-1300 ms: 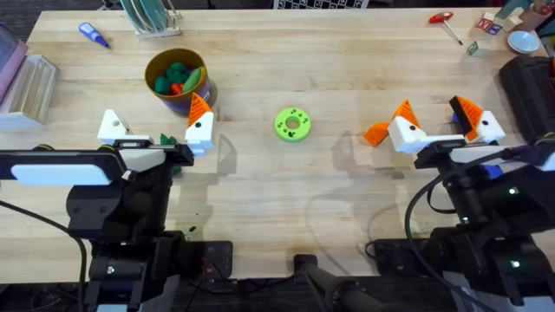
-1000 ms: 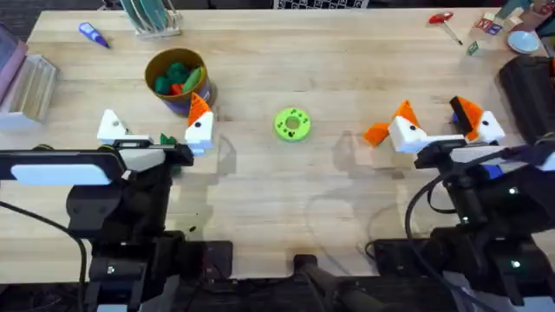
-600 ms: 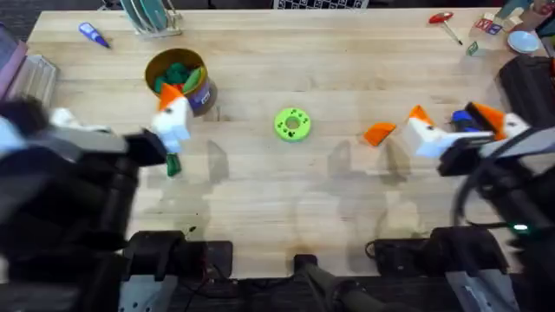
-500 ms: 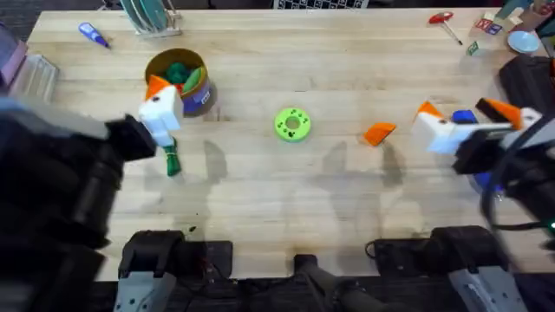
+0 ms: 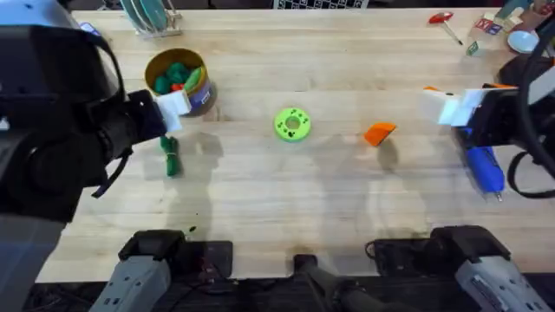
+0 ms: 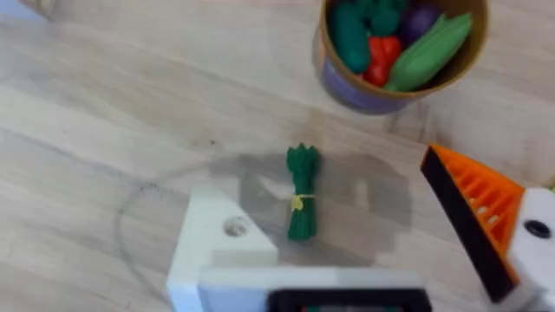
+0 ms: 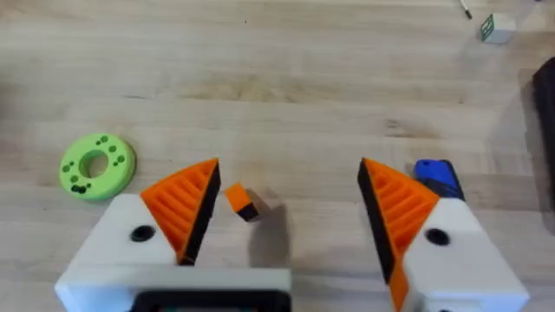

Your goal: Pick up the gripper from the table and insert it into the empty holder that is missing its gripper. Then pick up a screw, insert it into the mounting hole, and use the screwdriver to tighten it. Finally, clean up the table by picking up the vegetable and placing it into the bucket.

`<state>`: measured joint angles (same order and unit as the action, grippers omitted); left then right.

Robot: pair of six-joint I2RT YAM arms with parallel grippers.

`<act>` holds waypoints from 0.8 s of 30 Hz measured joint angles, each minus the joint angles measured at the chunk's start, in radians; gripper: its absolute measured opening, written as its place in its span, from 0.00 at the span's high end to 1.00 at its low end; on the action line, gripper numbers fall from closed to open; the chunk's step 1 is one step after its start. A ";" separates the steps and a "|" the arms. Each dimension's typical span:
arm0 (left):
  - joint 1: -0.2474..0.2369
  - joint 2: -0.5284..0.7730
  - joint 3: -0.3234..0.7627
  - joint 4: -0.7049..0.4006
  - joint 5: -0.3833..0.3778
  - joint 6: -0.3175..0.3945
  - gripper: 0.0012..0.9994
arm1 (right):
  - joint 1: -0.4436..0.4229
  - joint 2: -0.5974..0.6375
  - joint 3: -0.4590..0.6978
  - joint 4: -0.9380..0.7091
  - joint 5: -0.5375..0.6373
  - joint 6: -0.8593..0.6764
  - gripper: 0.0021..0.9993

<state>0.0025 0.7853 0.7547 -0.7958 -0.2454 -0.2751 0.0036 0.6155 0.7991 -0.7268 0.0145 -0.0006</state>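
Observation:
The orange ribbed gripper (image 5: 379, 133) lies on the table right of centre, and it lies (image 7: 241, 201) on the wood to the left of my open right gripper (image 7: 290, 173). My right gripper (image 5: 464, 88) hangs near the right edge, above the blue screwdriver (image 5: 484, 166). My left gripper (image 6: 325, 186) is open over the green vegetable (image 6: 301, 192). One of its fingers is the bare white holder (image 6: 221, 247). The other carries an orange pad. The vegetable (image 5: 170, 158) lies just in front of the bucket (image 5: 178, 80), which holds toy vegetables. A screw is out of view.
A lime-green disc with holes (image 5: 292, 123) sits mid-table. A red-handled tool (image 5: 444, 19) and small items lie at the far right corner. A rack (image 5: 149, 16) stands at the back left. My left arm looms large and dark over the left side.
Both arms rose and the left one swung outward. The left gripper lifted off the vegetable towards the bucket. The right gripper rose, uncovering the screwdriver.

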 joint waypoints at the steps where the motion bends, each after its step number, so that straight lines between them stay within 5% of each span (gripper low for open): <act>1: 0.000 0.015 0.000 -0.009 -0.005 -0.011 0.01 | 0.000 -0.001 0.001 0.000 0.000 0.000 0.03; 8: 0.000 0.159 0.000 0.007 -0.013 -0.046 0.06 | 0.000 -0.001 0.001 0.004 0.000 0.000 0.03; 14: -0.020 0.186 0.000 0.046 -0.012 0.010 0.95 | 0.000 -0.001 0.001 0.009 0.000 0.000 0.03; 16: -0.065 0.162 0.000 0.080 -0.006 0.062 0.99 | 0.000 -0.001 0.001 0.009 0.000 0.000 0.03; 18: -0.132 0.122 0.000 0.125 0.009 0.123 0.96 | 0.000 -0.001 0.001 0.009 0.000 0.000 0.03; 24: -0.327 0.002 0.000 0.247 0.082 0.217 0.07 | 0.000 -0.001 0.001 0.009 0.000 0.000 0.03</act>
<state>-0.3248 0.7873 0.7547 -0.5491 -0.1629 -0.0585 0.0036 0.6144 0.8005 -0.7177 0.0144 -0.0006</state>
